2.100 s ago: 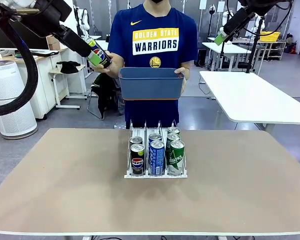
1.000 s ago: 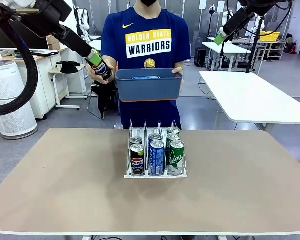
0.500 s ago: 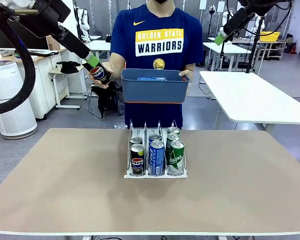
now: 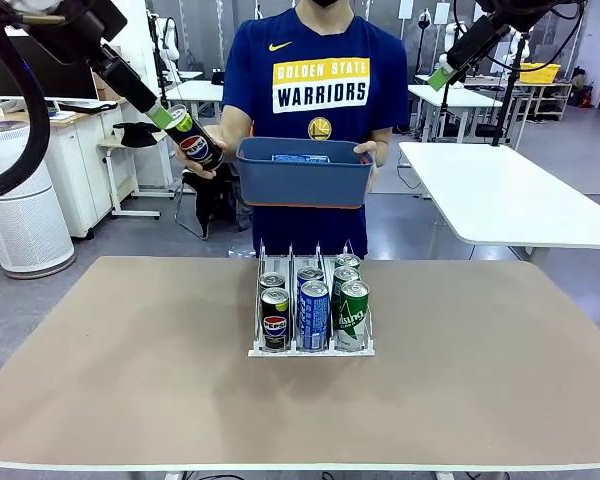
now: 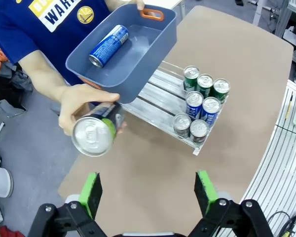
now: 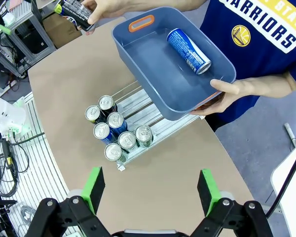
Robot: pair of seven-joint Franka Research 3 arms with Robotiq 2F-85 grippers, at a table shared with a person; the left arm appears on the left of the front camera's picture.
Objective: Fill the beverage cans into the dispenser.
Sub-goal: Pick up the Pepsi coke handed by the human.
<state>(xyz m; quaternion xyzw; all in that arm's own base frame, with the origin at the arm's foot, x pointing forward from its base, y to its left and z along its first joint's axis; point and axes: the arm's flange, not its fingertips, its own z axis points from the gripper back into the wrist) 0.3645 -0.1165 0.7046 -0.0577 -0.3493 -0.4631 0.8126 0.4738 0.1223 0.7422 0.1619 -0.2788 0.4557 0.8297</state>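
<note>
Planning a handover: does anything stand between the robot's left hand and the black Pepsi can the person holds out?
Nothing visible does. The open left hand faces the black Pepsi can end-on; the person's hand wraps its side.

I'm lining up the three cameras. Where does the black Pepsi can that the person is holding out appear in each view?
Front view: the black Pepsi can is upper left, just left of the blue-grey tub.
Left wrist view: the can is left of centre, silver top towards the camera, below the tub.
Right wrist view: the can is in the top left corner, up-left of the tub.
Shared landmark: the tub.
</note>
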